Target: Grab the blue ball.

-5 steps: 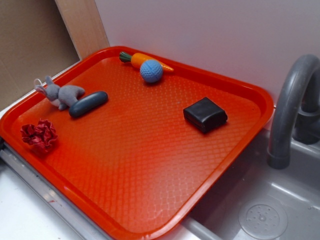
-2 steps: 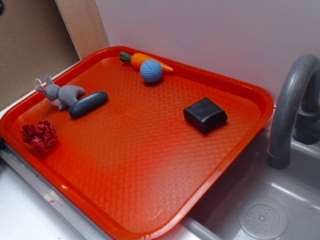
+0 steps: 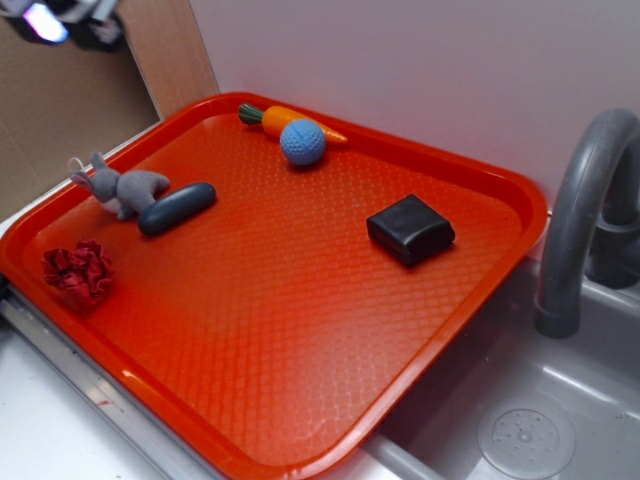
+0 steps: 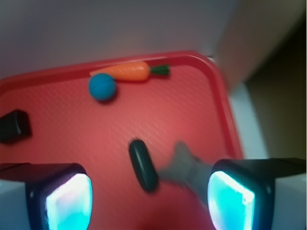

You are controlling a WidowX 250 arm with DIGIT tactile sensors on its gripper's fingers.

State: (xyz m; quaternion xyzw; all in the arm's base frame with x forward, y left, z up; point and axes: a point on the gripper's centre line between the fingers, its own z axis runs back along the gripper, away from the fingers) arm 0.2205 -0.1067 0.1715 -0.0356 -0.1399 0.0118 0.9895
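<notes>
Five loose items lie on the red tray (image 3: 300, 400) in the exterior view, plus one black block. The blue ball (image 3: 302, 142) sits in the upper middle of the frame, near the tray's far rim, touching the carrot (image 3: 275, 118) that lies just behind it. The block (image 3: 410, 229) rests right of centre, well apart from the ball. At the left, a grey rabbit (image 3: 120, 186) lies against a dark capsule (image 3: 177, 208), and a red scrunchie (image 3: 78, 272) sits lower left near the tray's edge. A grey tap (image 3: 580, 210) and sink (image 3: 525, 435) occupy the right and lower right.

The gripper (image 3: 55, 18) shows only as a blurred fragment at the upper left corner of the exterior view, high above and clear of the tray.

In the wrist view the gripper (image 4: 144, 196) has its fingers (image 4: 62, 196) spread wide at the lower corners of the frame, nothing between them. The ball (image 4: 102, 87) appears upper left of centre, well away from the fingers, beside the carrot (image 4: 129, 72). The capsule (image 4: 143, 165) lies lower centre, the rabbit (image 4: 184, 167) blurred beside it.
</notes>
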